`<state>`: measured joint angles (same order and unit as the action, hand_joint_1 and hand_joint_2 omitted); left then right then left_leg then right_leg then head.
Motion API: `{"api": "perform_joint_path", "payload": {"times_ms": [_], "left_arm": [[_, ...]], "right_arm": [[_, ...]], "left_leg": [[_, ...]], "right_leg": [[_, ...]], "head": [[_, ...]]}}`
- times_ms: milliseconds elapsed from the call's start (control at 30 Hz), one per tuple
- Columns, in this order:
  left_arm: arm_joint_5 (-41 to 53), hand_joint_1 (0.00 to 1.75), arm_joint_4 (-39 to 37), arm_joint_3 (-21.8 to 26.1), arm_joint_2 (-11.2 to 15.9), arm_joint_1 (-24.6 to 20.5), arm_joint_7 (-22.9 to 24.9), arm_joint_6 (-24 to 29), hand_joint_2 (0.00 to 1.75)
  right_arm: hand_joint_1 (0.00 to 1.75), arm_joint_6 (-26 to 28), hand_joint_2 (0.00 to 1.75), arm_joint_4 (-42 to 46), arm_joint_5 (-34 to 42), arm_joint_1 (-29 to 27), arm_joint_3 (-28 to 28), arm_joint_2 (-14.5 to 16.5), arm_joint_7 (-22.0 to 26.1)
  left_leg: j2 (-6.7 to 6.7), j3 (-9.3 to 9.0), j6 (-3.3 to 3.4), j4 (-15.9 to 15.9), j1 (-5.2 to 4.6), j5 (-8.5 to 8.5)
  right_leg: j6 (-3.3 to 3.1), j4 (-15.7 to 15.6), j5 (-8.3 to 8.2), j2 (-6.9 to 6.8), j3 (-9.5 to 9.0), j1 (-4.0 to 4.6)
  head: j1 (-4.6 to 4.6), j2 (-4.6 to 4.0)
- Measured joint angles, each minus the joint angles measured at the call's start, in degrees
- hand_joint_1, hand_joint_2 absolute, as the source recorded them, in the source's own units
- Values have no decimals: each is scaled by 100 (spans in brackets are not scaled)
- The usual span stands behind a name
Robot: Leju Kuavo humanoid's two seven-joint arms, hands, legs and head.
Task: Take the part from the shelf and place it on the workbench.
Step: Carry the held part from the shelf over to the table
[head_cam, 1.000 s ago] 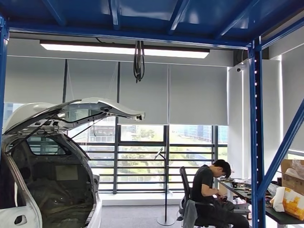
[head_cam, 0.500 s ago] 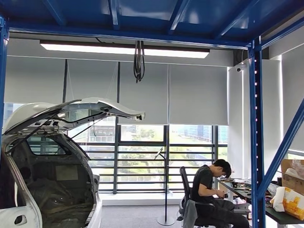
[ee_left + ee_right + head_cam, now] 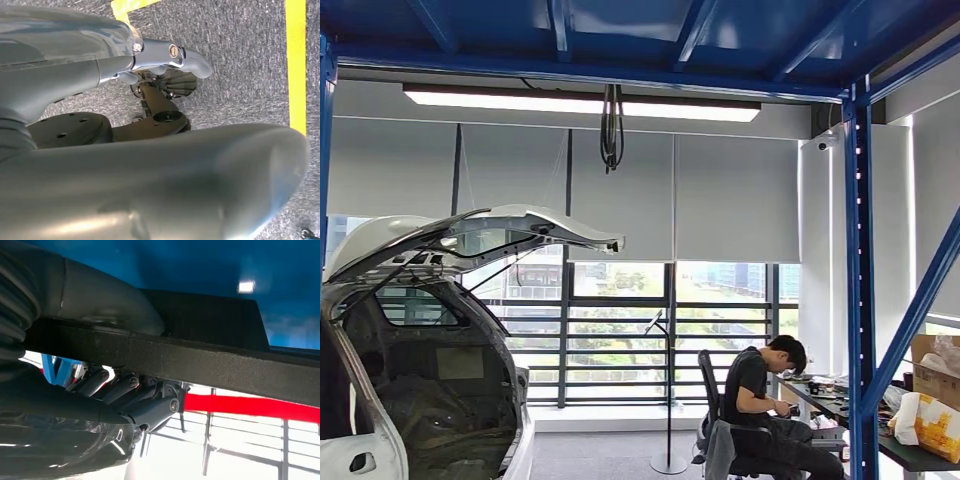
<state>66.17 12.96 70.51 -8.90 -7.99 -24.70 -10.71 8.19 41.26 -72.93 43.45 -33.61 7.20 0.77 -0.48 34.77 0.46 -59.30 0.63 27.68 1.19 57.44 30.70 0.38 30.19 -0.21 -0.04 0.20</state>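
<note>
Head view: a car [image 3: 418, 340] with its hatch up, a person [image 3: 761, 405] at a desk [image 3: 848, 410] — no workbench to judge the drop by.

Left wrist view: the left hand [image 3: 166, 75] hangs over carpet, fingers curled, holding nothing.

Right wrist view: the right hand [image 3: 124, 390] grips the part [image 3: 196, 352] — a long black bar that could swing and strike the blue frame.

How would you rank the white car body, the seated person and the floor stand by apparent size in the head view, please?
1. White car body, by far the largest.
2. Seated person.
3. Floor stand, taller-looking than the person but much thinner.
Each stands at a different depth, so true sizes stay uncertain.
</note>
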Motion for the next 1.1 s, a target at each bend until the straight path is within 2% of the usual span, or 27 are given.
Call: {"api": "perform_joint_path", "payload": {"times_ms": [167,333,467,667,767,933,1100], "left_arm": [[-96,0,0,2,0,39,-45,-7,175],[-195,0,0,2,2,107,-73,62,175],[-218,0,0,4,2,142,-58,104,175],[-266,0,0,9,8,195,-46,116,175],[-291,0,0,10,10,209,-82,115,175],[-307,0,0,13,22,212,-121,130,175],[-298,0,0,13,44,213,-145,152,175]], "right_arm": [[175,-242,175,1053,518,-169,44,-123,220],[175,-715,175,2504,2392,-518,260,-220,861],[175,-904,175,3397,3194,-723,411,-295,1117],[175,-1743,175,4803,5965,-1285,787,-390,1835],[175,-2242,175,5387,6983,-1613,882,-392,2027],[175,-2829,175,5882,7750,-1975,817,-451,2208],[175,-2940,175,6235,7645,-2119,609,-562,2352]], "left_leg": [[0,2,0,0,1,0],[0,4,0,1,1,1],[-1,4,0,1,0,1],[-2,4,1,0,-2,1],[-2,3,1,1,-2,3],[-1,3,0,2,0,3],[-1,1,0,2,1,2]], "right_leg": [[0,0,0,1,4,0],[0,-1,1,1,6,1],[-3,-1,4,-1,4,0],[-4,-2,4,-3,3,-1],[-5,-2,5,-1,4,0],[-5,-1,6,-2,4,1],[-5,0,6,-1,3,1]], "head": [[0,0],[0,0],[0,0],[0,0],[0,0],[0,0],[0,0]]}}
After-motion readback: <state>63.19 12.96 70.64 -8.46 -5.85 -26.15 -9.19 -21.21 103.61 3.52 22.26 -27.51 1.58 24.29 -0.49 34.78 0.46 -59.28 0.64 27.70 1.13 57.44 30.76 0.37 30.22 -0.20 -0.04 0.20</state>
